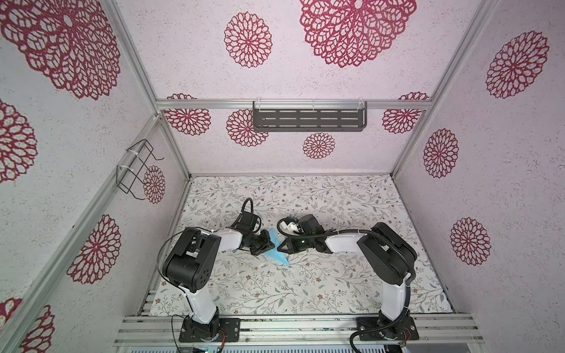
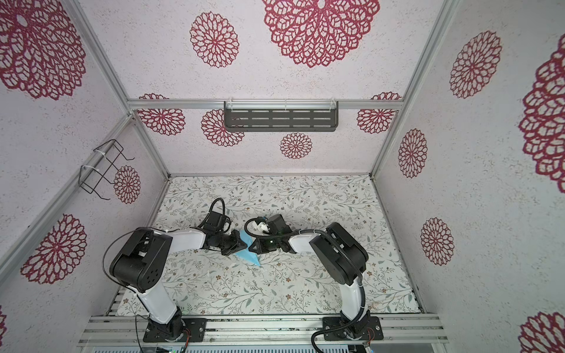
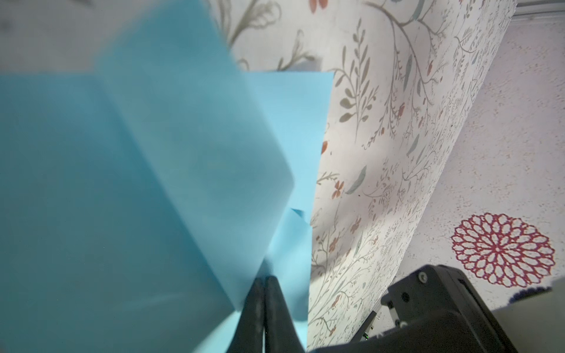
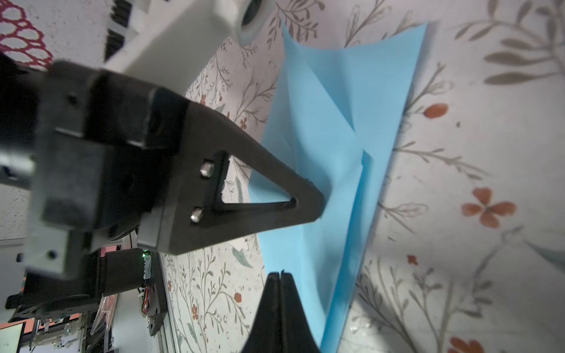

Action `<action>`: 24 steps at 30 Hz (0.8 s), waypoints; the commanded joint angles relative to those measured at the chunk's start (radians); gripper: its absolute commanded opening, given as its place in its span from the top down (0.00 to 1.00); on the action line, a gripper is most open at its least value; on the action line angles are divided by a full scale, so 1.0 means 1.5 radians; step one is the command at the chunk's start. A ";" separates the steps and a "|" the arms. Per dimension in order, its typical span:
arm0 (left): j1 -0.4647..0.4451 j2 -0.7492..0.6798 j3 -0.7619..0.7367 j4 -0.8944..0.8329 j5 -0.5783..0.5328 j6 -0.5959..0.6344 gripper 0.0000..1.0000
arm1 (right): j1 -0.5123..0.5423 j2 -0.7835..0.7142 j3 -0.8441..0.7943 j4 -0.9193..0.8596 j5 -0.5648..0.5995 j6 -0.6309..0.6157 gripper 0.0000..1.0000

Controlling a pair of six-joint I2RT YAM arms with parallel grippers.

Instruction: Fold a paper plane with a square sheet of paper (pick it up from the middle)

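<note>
Starting nearest us, we find the floral-print bench [image 1: 305, 290], and at its middle the thin, matte light-blue paper plane [image 1: 279, 259], a folded dart whose sharp nose points toward us. At its wider tail the black left tool [image 1: 270, 244] is pinched tight on a raised fold. Facing it, the black right tool [image 1: 279, 248] has its jaws pressed together at the paper's edge; whether paper lies between them we cannot tell. Farther back hangs a dark grey slotted metal shelf [image 1: 308, 117]
</note>
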 commanded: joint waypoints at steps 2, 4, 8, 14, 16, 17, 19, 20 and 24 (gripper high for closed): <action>0.005 0.037 -0.015 -0.090 -0.086 0.005 0.94 | 0.007 0.023 0.022 -0.015 -0.011 -0.010 0.96; 0.005 0.038 -0.012 -0.101 -0.092 0.004 0.95 | 0.008 0.026 0.019 -0.021 -0.013 -0.013 0.97; 0.003 0.045 -0.003 -0.137 -0.117 0.000 0.96 | 0.008 0.019 -0.001 -0.041 -0.006 -0.023 0.97; 0.003 0.063 0.006 -0.183 -0.159 -0.007 0.97 | 0.008 -0.003 -0.041 -0.072 -0.010 -0.045 0.98; 0.003 0.068 0.005 -0.185 -0.162 -0.010 0.98 | 0.008 -0.013 -0.052 -0.079 -0.012 -0.051 0.99; 0.003 0.071 0.005 -0.185 -0.163 -0.012 0.98 | 0.008 -0.018 -0.056 -0.084 -0.013 -0.054 0.99; 0.003 0.073 0.003 -0.184 -0.164 -0.015 0.98 | 0.007 -0.022 -0.063 -0.089 -0.022 -0.059 0.99; 0.003 0.073 0.003 -0.184 -0.164 -0.014 0.98 | 0.007 -0.023 -0.067 -0.089 -0.027 -0.061 0.99; 0.002 0.072 0.002 -0.186 -0.166 -0.015 0.98 | 0.008 -0.024 -0.076 -0.106 -0.035 -0.073 0.99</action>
